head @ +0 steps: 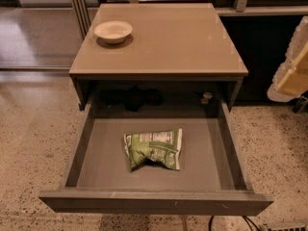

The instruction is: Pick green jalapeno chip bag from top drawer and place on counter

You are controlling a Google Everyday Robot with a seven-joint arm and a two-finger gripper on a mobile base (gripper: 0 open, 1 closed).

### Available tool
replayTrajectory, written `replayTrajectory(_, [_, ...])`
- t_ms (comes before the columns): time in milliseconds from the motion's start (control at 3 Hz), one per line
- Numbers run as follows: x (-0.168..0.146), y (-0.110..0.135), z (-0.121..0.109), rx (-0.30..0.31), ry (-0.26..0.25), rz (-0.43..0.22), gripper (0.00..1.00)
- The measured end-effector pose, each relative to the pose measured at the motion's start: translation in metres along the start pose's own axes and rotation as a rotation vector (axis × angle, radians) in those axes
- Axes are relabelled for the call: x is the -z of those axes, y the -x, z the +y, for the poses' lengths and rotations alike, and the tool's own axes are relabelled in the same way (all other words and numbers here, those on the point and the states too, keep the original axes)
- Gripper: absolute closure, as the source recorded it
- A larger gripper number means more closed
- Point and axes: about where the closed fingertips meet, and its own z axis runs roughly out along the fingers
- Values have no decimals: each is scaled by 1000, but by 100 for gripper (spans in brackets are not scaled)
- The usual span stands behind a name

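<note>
The green jalapeno chip bag (154, 149) lies crumpled in the middle of the open top drawer (207, 167), with its white nutrition-label panel facing up. The drawer is pulled fully out toward me from under the counter (168, 37), a glossy tan top on the grey cabinet. My gripper (291, 70) shows as a white and yellowish shape at the right edge of the view. It is level with the counter's front right corner and well to the right of it, far from the bag and holding nothing that I can see.
A white bowl (113, 31) stands on the counter near its back left corner. Speckled floor (33, 129) lies on both sides of the cabinet. Dark cables (248, 222) run on the floor by the drawer's front right corner.
</note>
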Motion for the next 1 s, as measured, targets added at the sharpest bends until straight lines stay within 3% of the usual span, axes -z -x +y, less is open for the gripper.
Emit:
replayTrajectory(667, [0,0,0,0,0,0,0])
replayTrajectory(1000, [-25,1,2,15,-20,-6,0])
